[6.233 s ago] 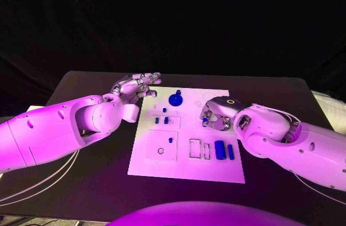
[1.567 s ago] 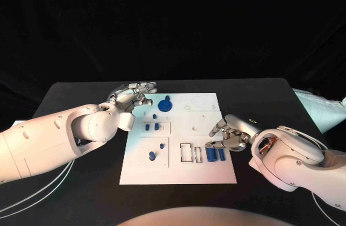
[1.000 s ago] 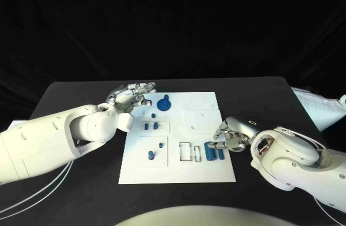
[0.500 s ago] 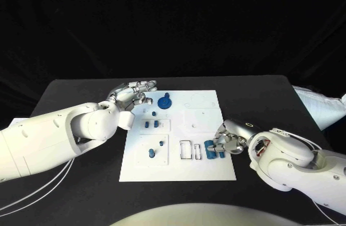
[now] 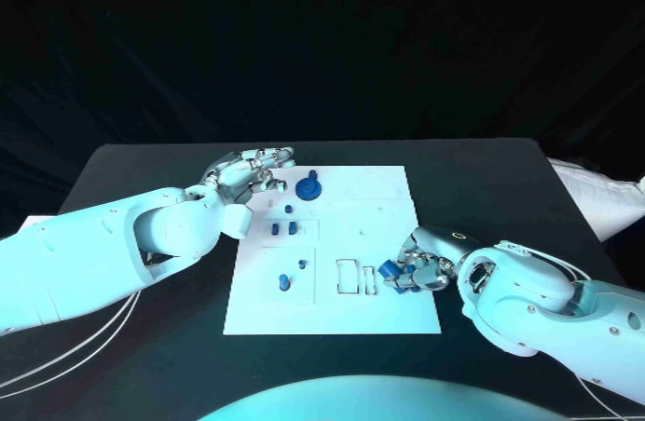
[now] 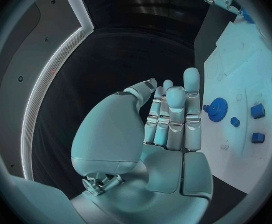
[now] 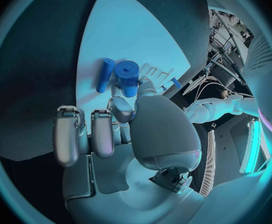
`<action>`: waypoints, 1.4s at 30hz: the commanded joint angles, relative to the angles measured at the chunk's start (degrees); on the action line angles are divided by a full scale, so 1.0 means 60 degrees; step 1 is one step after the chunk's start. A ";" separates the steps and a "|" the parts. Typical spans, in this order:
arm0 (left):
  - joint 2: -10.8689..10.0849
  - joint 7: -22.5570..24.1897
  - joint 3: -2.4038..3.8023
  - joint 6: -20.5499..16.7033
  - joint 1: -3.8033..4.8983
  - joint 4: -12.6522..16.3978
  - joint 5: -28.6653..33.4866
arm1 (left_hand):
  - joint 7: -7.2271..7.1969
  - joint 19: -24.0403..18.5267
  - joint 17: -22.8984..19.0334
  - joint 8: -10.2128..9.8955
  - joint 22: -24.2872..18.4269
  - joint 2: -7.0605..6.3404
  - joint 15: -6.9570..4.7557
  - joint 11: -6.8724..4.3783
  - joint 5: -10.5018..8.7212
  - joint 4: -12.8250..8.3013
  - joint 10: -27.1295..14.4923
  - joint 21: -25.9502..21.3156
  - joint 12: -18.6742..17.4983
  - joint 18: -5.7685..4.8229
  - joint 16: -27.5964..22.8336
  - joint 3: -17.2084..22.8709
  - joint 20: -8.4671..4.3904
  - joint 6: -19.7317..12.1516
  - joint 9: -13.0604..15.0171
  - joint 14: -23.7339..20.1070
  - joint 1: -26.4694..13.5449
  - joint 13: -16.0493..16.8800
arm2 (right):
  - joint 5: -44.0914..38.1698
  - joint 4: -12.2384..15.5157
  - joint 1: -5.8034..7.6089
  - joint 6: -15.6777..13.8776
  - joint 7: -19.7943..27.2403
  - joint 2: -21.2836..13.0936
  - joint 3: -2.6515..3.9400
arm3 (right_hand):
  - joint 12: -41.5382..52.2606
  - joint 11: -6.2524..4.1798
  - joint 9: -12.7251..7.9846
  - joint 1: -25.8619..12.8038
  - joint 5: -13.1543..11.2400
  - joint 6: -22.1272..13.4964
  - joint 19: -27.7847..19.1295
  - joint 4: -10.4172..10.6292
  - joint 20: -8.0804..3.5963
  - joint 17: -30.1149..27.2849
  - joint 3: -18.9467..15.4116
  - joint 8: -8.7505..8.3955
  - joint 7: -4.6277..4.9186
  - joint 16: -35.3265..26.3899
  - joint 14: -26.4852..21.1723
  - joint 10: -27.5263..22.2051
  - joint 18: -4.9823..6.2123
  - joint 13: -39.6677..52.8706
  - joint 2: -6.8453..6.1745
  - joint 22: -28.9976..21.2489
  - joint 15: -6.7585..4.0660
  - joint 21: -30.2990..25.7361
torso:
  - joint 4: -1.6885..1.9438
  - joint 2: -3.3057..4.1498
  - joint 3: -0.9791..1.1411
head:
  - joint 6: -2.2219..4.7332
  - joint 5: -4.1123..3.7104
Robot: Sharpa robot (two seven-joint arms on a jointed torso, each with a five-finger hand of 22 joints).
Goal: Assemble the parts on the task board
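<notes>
Where the board (image 5: 383,314) meets its right edge, the right hand (image 5: 419,267) lies over 2 blue cylinders (image 5: 401,276). In the right wrist view a thick cylinder (image 7: 128,76) sits at the fingertips (image 7: 118,103) with a thin rod (image 7: 105,75) just beside it; whether the hand grips either, I cannot tell. The left hand (image 5: 250,171) hovers at the board's far left corner, fingers straight and close together, holding nothing, near 1 blue gear (image 5: 309,190). Mid-board: 3 small blue pegs (image 5: 283,225) near the gear, 2 more pegs (image 5: 288,278) nearer the robot. 2 rectangular slots (image 5: 355,278) lie just left of the right hand. The right hand covers part of the cylinders.
</notes>
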 commanded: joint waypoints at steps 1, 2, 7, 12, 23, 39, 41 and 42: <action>0.0020 0.0016 0.0005 0.0192 -0.0001 0.0005 -0.0030 | -0.0030 0.0002 -0.0011 0.0045 -0.0012 0.0107 0.0061 0.0019 0.0023 0.0026 -0.0055 -0.0043 0.0045 0.0106 0.0030 -0.0054 0.0030 -0.0062 -0.0010 -0.0007 0.0011 0.0010 | -0.0102 -0.0063 -0.0029 0.0201 -0.0069 0.0036 -0.0005 | -0.0034 0.0011 0.0068 0.0089 -0.0013 -0.0041 0.0025 -0.0024 -0.0020 0.0438 -0.0007 0.0106 -0.0045 0.0033 0.0625 -0.0080 -0.0161 0.0070 0.0193 0.0404 -0.0067 0.0023 | -0.0004 -0.0011 -0.0003 | -0.0003 0.0035; 0.0020 0.0015 0.0005 0.0191 -0.0001 0.0002 -0.0030 | -0.0030 0.0002 -0.0011 0.0045 -0.0012 0.0107 0.0061 0.0019 0.0023 0.0026 -0.0055 -0.0043 0.0045 0.0106 0.0030 -0.0054 0.0030 -0.0062 -0.0010 -0.0007 0.0011 0.0010 | -0.0097 -0.0075 -0.0031 0.0182 -0.0072 0.0045 -0.0006 | -0.0005 0.0004 0.0108 0.0135 0.0000 -0.0014 0.0035 -0.0027 -0.0022 0.0469 0.0028 0.0144 -0.0055 0.0048 0.0631 -0.0072 -0.0166 0.0115 0.0301 0.0425 -0.0073 0.0035 | -0.0009 -0.0011 -0.0006 | -0.0008 0.0036; 0.0022 0.0012 0.0005 0.0191 -0.0002 -0.0004 -0.0030 | -0.0030 0.0002 -0.0011 0.0045 -0.0012 0.0107 0.0061 0.0019 0.0023 0.0026 -0.0055 -0.0043 0.0045 0.0106 0.0030 -0.0054 0.0030 -0.0062 -0.0010 -0.0007 0.0011 0.0010 | -0.0083 -0.0104 -0.0038 0.0053 -0.0080 0.0068 -0.0007 | 0.0039 -0.0029 0.0285 0.0260 0.0137 0.0038 0.0058 -0.0033 -0.0041 0.0557 0.0070 0.0286 -0.0093 0.0090 0.0646 -0.0060 -0.0175 0.0241 0.0580 0.0474 -0.0097 0.0064 | -0.0021 -0.0008 0.0000 | 0.0004 0.0052; 0.0029 0.0015 0.0005 0.0181 -0.0003 0.0000 -0.0030 | -0.0030 0.0002 -0.0011 0.0045 -0.0012 0.0107 0.0061 0.0019 0.0023 0.0026 -0.0055 -0.0043 0.0045 0.0106 0.0030 -0.0054 0.0030 -0.0062 -0.0010 -0.0007 0.0011 0.0010 | -0.0058 -0.0103 -0.0041 -0.0200 -0.0069 0.0038 -0.0007 | 0.0061 -0.0093 0.0471 0.0535 0.0333 0.0139 0.0070 -0.0090 -0.0076 0.0653 0.0169 0.0449 -0.0171 0.0137 0.0664 -0.0041 -0.0179 0.0337 0.0790 0.0502 -0.0147 0.0080 | -0.0016 -0.0004 0.0003 | -0.0025 0.0058; 0.0051 0.0006 0.0004 0.0181 -0.0003 0.0001 -0.0030 | -0.0030 0.0002 -0.0011 0.0045 -0.0012 0.0107 0.0061 0.0019 0.0023 0.0026 -0.0055 -0.0043 0.0045 0.0106 0.0030 -0.0054 0.0030 -0.0062 -0.0010 -0.0007 0.0011 0.0010 | 0.1178 0.0400 -0.0019 -0.1641 0.0038 -0.0016 -0.0002 | 0.0053 -0.0157 0.0759 0.0333 0.0569 0.0227 0.0105 0.0009 -0.0138 0.0807 0.0043 0.0627 -0.0244 0.0215 0.0691 0.0027 -0.0193 0.0439 0.0943 0.0567 -0.0203 0.0121 | -0.0006 0.0007 0.0007 | 0.0017 0.0043; 0.0084 -0.0013 0.0003 0.0188 -0.0003 -0.0002 -0.0030 | -0.0029 0.0007 -0.0029 0.0064 -0.0018 0.0109 0.0064 0.0021 0.0009 0.0028 -0.0081 -0.0054 0.0091 0.0105 0.0035 -0.0076 0.0032 -0.0072 -0.0010 -0.0016 0.0004 0.0023 | 0.1763 0.0347 0.0005 -0.1011 0.0025 0.0498 -0.0010 | 0.0104 -0.0174 0.0991 -0.0121 0.0517 0.0192 0.0168 0.0013 -0.0154 0.0954 -0.0186 0.0690 -0.0268 0.0293 0.0720 0.0112 -0.0218 0.0586 0.1160 0.0683 -0.0216 0.0193 | -0.0005 0.0008 -0.0008 | -0.0010 0.0082; 0.0085 -0.0014 0.0003 0.0185 -0.0003 -0.0001 -0.0030 | -0.0029 0.0007 -0.0029 0.0064 -0.0018 0.0109 0.0064 0.0021 0.0009 0.0028 -0.0081 -0.0054 0.0091 0.0105 0.0035 -0.0076 0.0032 -0.0072 -0.0010 -0.0016 0.0004 0.0023 | 0.1719 0.0279 0.0004 -0.0849 0.0019 0.0601 -0.0016 | -0.0077 -0.0189 0.1041 -0.0185 0.0469 0.0226 0.0181 0.0013 -0.0160 0.0999 -0.0222 0.0723 -0.0288 0.0316 0.0728 0.0077 -0.0223 0.0452 0.1207 0.0707 -0.0227 0.0207 | 0.0003 0.0009 -0.0004 | -0.0012 0.0097; 0.0085 -0.0016 0.0003 0.0183 -0.0003 -0.0001 -0.0030 | -0.0029 0.0007 -0.0029 0.0064 -0.0018 0.0109 0.0064 0.0021 0.0009 0.0028 -0.0081 -0.0054 0.0091 0.0105 0.0035 -0.0076 0.0032 -0.0072 -0.0010 -0.0016 0.0004 0.0023 | 0.1692 0.0248 0.0004 -0.0788 0.0016 0.0644 -0.0019 | -0.0143 -0.0197 0.1064 -0.0214 0.0454 0.0239 0.0185 0.0013 -0.0163 0.1013 -0.0239 0.0736 -0.0296 0.0324 0.0730 0.0068 -0.0225 0.0402 0.1228 0.0716 -0.0231 0.0212 | 0.0000 0.0008 -0.0002 | -0.0012 0.0104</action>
